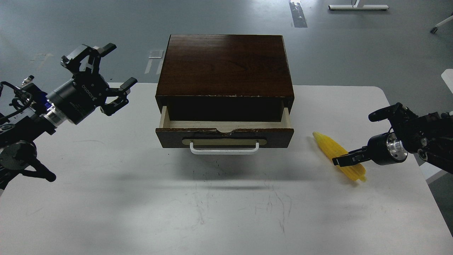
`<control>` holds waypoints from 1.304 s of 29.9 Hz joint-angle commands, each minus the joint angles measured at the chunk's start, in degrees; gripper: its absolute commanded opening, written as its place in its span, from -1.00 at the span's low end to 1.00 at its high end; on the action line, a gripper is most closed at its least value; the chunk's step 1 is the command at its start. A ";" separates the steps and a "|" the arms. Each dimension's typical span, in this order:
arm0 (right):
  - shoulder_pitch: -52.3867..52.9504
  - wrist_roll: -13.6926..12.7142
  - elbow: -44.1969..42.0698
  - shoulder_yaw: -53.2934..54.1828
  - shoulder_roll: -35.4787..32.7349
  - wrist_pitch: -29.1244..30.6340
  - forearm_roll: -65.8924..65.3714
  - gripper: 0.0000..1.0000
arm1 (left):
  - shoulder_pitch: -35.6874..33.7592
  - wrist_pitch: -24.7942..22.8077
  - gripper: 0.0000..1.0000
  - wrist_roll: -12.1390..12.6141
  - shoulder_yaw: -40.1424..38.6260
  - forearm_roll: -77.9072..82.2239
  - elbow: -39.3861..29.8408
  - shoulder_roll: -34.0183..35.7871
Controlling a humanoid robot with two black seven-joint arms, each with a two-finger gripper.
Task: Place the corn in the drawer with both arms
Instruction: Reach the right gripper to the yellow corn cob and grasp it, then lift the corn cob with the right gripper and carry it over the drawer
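Observation:
The yellow corn (328,146) lies on the white table (141,198), to the right of the dark brown box (226,63), its narrow end pointing up-left. The drawer (224,137) is pulled partly out; its pale inside shows and looks empty, and its white bar handle (224,150) faces me. My right gripper (340,161) comes in from the right, low over the thick half of the corn. It is seen edge-on, so its fingers cannot be told apart. My left gripper (120,65) is open and empty, raised left of the box's back corner.
The box stands at the table's back middle. The table's right edge (424,170) runs to the right of the corn, under my right arm. Grey floor lies beyond the table.

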 commanded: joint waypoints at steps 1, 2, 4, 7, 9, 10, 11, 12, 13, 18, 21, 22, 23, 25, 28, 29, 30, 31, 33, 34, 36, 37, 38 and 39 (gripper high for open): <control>0.43 0.00 0.17 -0.45 -0.44 -0.04 0.09 -0.92 | 0.00 0.00 0.96 0.00 0.01 -0.09 0.01 -0.08; 0.69 0.00 0.17 -0.45 -0.52 -0.04 0.17 -0.93 | 0.00 0.00 0.96 0.00 0.01 -0.09 0.01 -0.08; 1.49 0.00 0.52 -0.36 -0.79 -0.04 0.35 -0.95 | 0.00 0.00 0.96 0.00 -0.08 -0.17 0.01 -0.08; 5.70 0.00 2.01 0.17 -2.54 -0.13 0.70 -1.00 | 0.00 0.00 0.97 0.00 -1.31 -0.17 0.18 -0.43; 10.24 0.00 4.20 0.34 -3.68 -0.22 1.14 -1.00 | 0.00 0.00 0.96 0.00 -1.49 -0.17 0.27 -0.52; 12.19 0.00 5.00 0.34 -4.21 -0.22 1.14 -1.00 | 0.00 0.00 0.96 0.00 -1.49 -0.17 0.27 -0.52; 15.95 0.00 6.31 0.34 -4.91 -0.13 1.23 -1.00 | 0.00 0.00 0.96 0.00 -1.49 -0.17 0.44 -0.52; 19.38 0.00 7.72 0.34 -5.27 0.04 1.23 -1.00 | 0.00 0.00 0.96 0.00 -1.49 -0.17 0.53 -0.61; 21.25 0.00 8.25 0.34 -5.27 0.04 1.23 -0.98 | 0.00 0.00 0.96 0.00 -1.49 -0.17 0.62 -0.61; 32.24 0.00 12.74 -0.36 -4.22 0.75 4.30 -0.97 | 0.00 0.00 0.96 0.00 -1.49 -0.17 0.62 -0.88; 36.56 0.00 14.76 -0.98 -0.61 1.98 5.89 -0.97 | 0.00 0.00 0.97 0.00 -1.58 -0.17 0.62 -0.88; 38.73 0.00 15.72 -1.76 1.65 2.41 5.98 -0.97 | 0.00 0.00 0.96 0.00 -1.75 -0.17 0.62 -0.88; 40.58 0.00 16.51 -2.81 3.76 2.50 5.98 -0.97 | 0.00 0.00 0.97 0.00 -1.93 -0.17 0.62 -0.88; 42.87 0.00 17.48 -4.39 7.01 2.42 5.89 -0.96 | 0.00 0.00 0.96 0.00 -2.02 -0.09 0.62 -0.88; 44.98 0.00 18.80 -6.50 11.84 1.98 5.45 -0.96 | 0.00 0.00 0.96 0.00 -2.02 -0.09 0.62 -0.88; 45.86 0.00 19.07 -7.56 14.22 1.72 5.19 -0.96 | 0.00 0.00 0.96 0.00 -2.02 -0.09 0.62 -0.88; 46.22 0.00 19.07 -8.00 15.55 1.45 5.10 -0.96 | 0.00 0.00 0.97 0.00 -2.02 -0.09 0.62 -0.88; 46.66 0.00 19.07 -8.79 17.91 0.41 4.92 -0.96 | -0.09 0.00 0.96 0.00 -2.02 -0.09 0.62 -0.79; 47.10 0.00 18.89 -10.72 21.17 -2.06 4.31 -0.96 | -0.09 0.00 0.97 0.00 -2.02 0.00 0.62 -0.79; 47.28 0.00 18.81 -11.43 22.23 -3.02 3.78 -0.96 | -0.09 0.00 0.96 0.00 -2.02 0.00 0.62 -0.70; 47.45 0.00 18.54 -13.62 24.77 -5.65 1.68 -0.96 | -0.09 0.00 0.96 0.00 -2.02 0.00 0.62 -0.70; 47.46 0.00 18.37 -14.94 26.01 -7.15 0.63 -0.96 | -0.09 0.00 0.96 0.00 -2.02 0.00 0.62 -0.70; 47.46 0.00 18.10 -15.99 27.15 -8.21 -0.17 -0.96 | -0.09 0.00 0.96 0.00 -2.02 0.00 0.62 -0.70; 47.46 0.00 18.19 -16.53 27.51 -8.48 -0.35 -0.96 | -0.09 0.00 0.96 0.00 -2.02 0.00 0.62 -0.70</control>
